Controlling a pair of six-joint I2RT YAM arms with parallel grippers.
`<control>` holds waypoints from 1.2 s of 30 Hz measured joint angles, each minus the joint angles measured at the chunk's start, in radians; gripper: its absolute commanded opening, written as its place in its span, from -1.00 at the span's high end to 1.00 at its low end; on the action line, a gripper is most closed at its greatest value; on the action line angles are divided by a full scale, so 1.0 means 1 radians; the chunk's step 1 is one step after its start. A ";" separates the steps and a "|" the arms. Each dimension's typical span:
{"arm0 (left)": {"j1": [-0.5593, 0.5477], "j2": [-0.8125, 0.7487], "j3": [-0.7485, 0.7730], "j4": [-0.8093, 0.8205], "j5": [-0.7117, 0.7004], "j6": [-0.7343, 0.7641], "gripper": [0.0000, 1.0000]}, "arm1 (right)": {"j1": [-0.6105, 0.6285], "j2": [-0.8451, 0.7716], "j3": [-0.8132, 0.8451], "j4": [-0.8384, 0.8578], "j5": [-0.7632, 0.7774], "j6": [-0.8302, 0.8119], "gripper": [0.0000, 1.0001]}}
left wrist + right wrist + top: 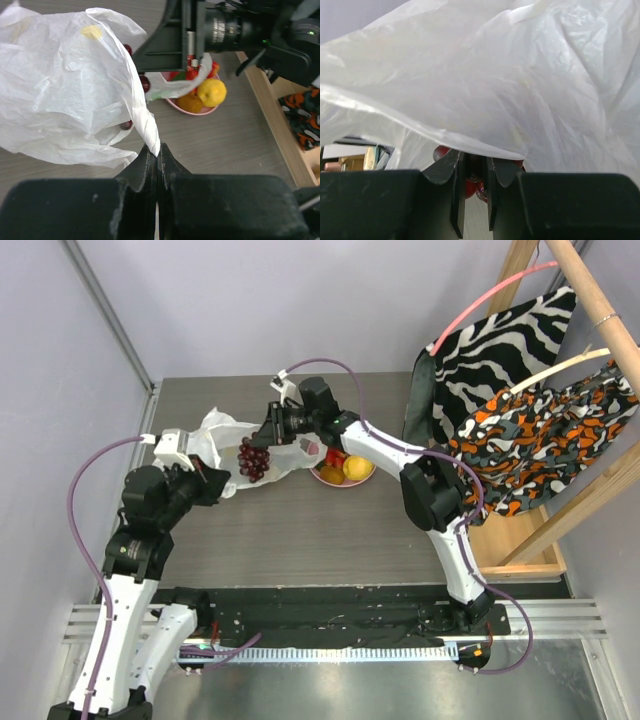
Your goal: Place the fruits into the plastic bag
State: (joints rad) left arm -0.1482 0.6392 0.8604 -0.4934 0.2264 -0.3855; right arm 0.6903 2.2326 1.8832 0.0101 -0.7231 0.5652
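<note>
We see the left arm (pixel 140 540) folded low, the left jaws pressed tight on a twisted handle of the plastic bag (pixel 60 90). The right arm (pixel 400 452) stretches across, the right jaws pinching the grape bunch (pixel 255 461) at the bag's edge. A lemon (pixel 211 92) and red fruits (pixel 335 456) sit on the pink plate (pixel 200 113) on the grey tabletop (pixel 300 530). Patterned cloths (pixel 540 440) hang at right.

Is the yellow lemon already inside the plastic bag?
No, the lemon lies on the pink plate, outside the plastic bag.
</note>
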 measured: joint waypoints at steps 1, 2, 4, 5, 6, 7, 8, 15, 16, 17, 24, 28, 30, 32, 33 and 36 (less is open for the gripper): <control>0.000 -0.001 0.000 0.000 0.017 -0.002 0.99 | -0.001 0.005 0.004 -0.005 0.013 0.005 0.98; 0.000 -0.003 0.001 -0.002 0.040 -0.003 1.00 | -0.002 0.006 0.006 -0.006 0.027 0.013 0.98; 0.000 -0.003 0.002 -0.005 0.081 -0.006 0.99 | -0.004 0.006 0.007 -0.007 0.055 0.024 0.98; 0.000 -0.003 0.002 -0.005 0.102 -0.009 0.99 | -0.004 0.006 0.010 -0.006 0.065 0.030 0.98; 0.000 -0.004 0.002 -0.003 0.128 -0.021 0.99 | -0.004 0.006 0.010 -0.003 0.078 0.037 0.98; 0.000 -0.004 0.001 0.002 0.155 -0.031 1.00 | -0.002 0.006 0.010 0.000 0.094 0.042 0.98; 0.000 -0.003 0.001 0.012 0.182 -0.046 0.99 | 0.000 0.006 0.010 0.001 0.109 0.045 0.98; 0.000 0.036 0.014 0.089 0.276 -0.113 1.00 | 0.067 -0.042 -0.073 0.023 0.214 0.044 0.98; 0.000 0.042 0.022 0.095 0.277 -0.118 0.99 | 0.081 -0.060 -0.099 0.024 0.226 0.042 0.98; 0.000 0.047 0.029 0.106 0.277 -0.127 1.00 | 0.091 -0.072 -0.117 0.024 0.233 0.041 0.98; 0.000 0.078 0.054 0.280 0.307 -0.261 0.99 | 0.185 -0.191 -0.277 0.033 0.378 -0.009 0.98; 0.000 0.100 0.061 0.408 0.336 -0.368 0.99 | 0.203 -0.201 -0.309 0.029 0.459 -0.029 0.98; 0.000 0.102 0.069 0.445 0.343 -0.406 1.00 | 0.204 -0.200 -0.320 0.014 0.497 -0.041 0.98; 0.000 0.095 0.080 0.459 0.342 -0.423 0.99 | 0.206 -0.200 -0.324 -0.001 0.542 -0.051 0.98; 0.000 0.085 0.084 0.459 0.336 -0.423 0.99 | 0.206 -0.201 -0.324 -0.008 0.566 -0.058 0.98; 0.000 0.037 0.086 0.435 0.296 -0.414 1.00 | 0.206 -0.203 -0.324 -0.034 0.642 -0.072 0.96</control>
State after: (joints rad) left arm -0.1486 0.6758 0.9466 -0.0582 0.5228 -0.7990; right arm 0.8959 2.0300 1.5593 -0.0238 -0.0807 0.4927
